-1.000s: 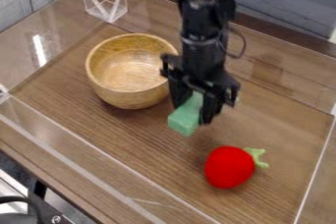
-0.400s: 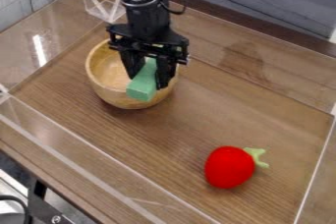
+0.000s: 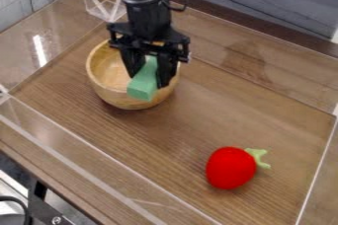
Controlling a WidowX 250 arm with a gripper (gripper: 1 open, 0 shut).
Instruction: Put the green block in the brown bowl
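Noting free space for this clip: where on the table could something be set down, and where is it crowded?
Bare wood lies right of the bowl, up beyond the red strawberry toy, and in the near-left stretch below the bowl. Crowded: the bowl, with gripper and green block over it.

You look down at a slant from one raised camera across the wooden tabletop (image 3: 145,145); it frames the scene moderately close.

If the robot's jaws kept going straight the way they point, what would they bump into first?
Probably the wooden bowl: the jaws point down over it, with the green block between them, so the block might touch first. Depth is hard to judge.
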